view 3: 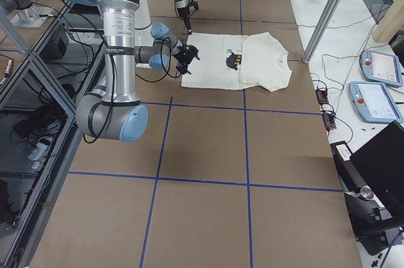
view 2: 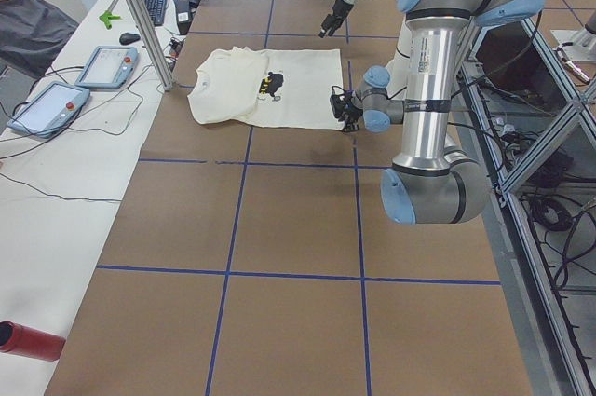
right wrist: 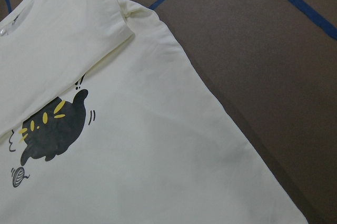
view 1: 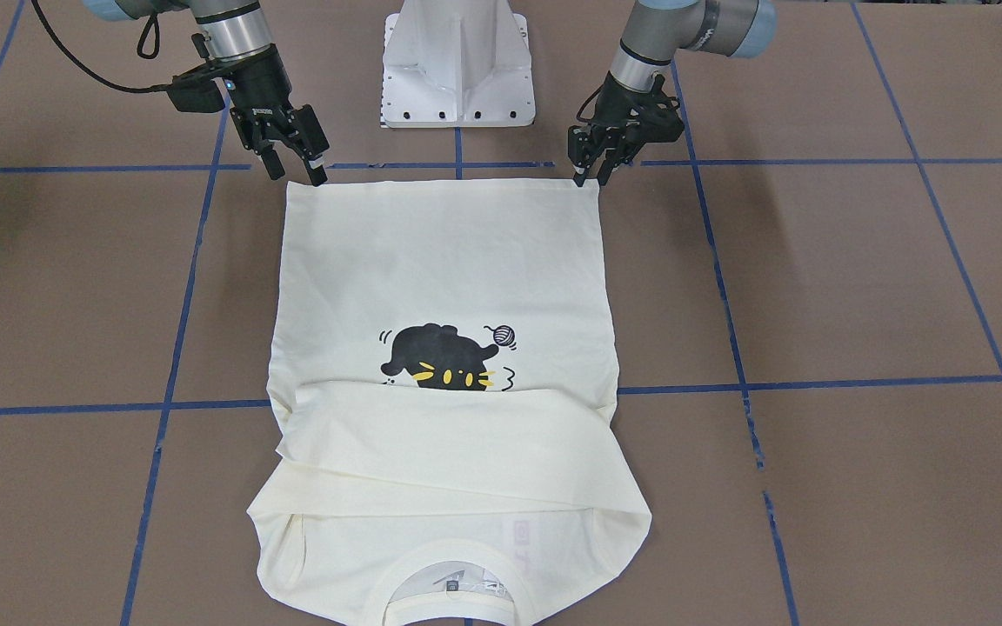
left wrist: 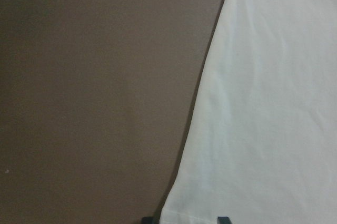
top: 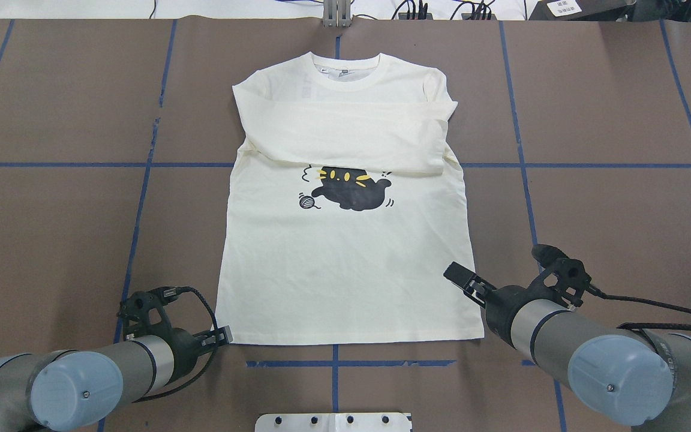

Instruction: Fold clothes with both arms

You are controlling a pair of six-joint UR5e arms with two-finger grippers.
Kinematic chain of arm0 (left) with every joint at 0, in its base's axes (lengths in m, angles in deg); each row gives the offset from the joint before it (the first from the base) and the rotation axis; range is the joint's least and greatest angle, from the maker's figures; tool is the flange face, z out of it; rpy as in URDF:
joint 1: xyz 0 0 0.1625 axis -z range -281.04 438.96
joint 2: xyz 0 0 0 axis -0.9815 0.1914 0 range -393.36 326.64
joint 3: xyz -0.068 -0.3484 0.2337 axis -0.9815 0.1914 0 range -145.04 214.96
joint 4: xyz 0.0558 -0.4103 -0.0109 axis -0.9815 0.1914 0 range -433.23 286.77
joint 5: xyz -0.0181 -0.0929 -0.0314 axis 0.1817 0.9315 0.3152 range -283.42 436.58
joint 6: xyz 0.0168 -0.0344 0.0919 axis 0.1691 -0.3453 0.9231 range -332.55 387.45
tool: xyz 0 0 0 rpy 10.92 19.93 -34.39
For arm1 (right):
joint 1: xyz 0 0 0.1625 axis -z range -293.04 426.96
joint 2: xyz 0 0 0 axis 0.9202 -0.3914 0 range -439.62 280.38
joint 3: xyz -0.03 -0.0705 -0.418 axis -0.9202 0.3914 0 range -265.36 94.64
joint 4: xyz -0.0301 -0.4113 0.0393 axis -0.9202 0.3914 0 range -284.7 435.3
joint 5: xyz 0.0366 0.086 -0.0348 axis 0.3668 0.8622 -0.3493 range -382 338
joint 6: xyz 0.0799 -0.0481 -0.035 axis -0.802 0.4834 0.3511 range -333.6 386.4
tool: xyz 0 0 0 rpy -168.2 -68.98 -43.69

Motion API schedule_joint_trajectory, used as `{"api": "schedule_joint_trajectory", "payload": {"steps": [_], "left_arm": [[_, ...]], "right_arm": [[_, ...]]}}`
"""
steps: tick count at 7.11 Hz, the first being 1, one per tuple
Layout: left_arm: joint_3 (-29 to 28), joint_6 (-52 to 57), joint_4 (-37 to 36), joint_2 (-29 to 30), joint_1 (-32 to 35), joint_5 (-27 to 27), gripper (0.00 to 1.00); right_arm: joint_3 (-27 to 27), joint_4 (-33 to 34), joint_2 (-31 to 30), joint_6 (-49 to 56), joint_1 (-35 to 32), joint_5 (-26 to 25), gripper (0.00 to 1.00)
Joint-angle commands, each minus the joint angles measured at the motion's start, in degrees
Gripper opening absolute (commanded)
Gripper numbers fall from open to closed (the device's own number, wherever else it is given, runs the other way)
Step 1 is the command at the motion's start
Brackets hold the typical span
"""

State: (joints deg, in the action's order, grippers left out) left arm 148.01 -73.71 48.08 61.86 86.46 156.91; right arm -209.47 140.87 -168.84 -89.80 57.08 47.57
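One cream T-shirt lies flat, print up, in the middle of the brown table, its hem toward the robot and its banded round collar at the far side; the cloth is a soft matte knit, smooth over the lower body, with shallow creases where both long sleeves are folded across the chest in a broad band; that band covers the upper edge of the black cat graphic, a rounded blob with yellow eyes and whiskers beside a small grey ball of yarn. The table surface is dull and papery, ruled into large squares by blue tape; a white metal pedestal base stands behind the hem.

The left gripper is at one hem corner, the right gripper at the other; both have their black fingers spread apart, pinching nothing. The left wrist view alone shows how close that arm is: two dark fingertips at its lower edge straddle the stitched hem corner, cloth between them; the right wrist view shows no fingers, only the shirt with its cat graphic, the side edge running diagonally over the taped brown surface. The side views take in the white bench along the table's far edge, with two grey handheld screens and a red cylinder.
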Motion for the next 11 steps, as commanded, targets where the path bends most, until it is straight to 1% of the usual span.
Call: {"api": "schedule_joint_trajectory", "payload": {"steps": [1,5,6,7,8,9,11], "left_arm": [[0.07,-0.17,0.07,0.49,-0.03,0.00,0.00],[0.67,-0.18,0.07,-0.03,0.06,-0.09,0.00],[2.51,-0.18,0.07,-0.21,0.23,0.00,0.00],[4.96,-0.18,0.07,-0.30,0.67,0.00,0.00],[6.38,-0.18,0.07,-0.30,1.02,0.00,0.00],[8.13,-0.18,-0.02,-0.30,1.46,0.00,0.00],[8.24,-0.18,-0.02,-0.30,1.90,0.00,0.00]], "right_arm": [[0.01,0.00,0.10,-0.09,0.30,-0.22,0.98],[0.27,0.00,0.19,-0.09,0.65,-0.31,0.98],[0.27,0.00,0.19,-0.09,0.74,-0.31,0.98],[1.14,0.44,0.19,-0.52,1.17,-0.40,0.96],[1.67,4.62,0.19,-2.35,2.05,-0.31,0.93],[1.68,7.36,0.19,-2.81,3.36,-0.40,0.91],[1.76,7.38,0.19,-4.21,5.47,-0.40,0.94]]}}
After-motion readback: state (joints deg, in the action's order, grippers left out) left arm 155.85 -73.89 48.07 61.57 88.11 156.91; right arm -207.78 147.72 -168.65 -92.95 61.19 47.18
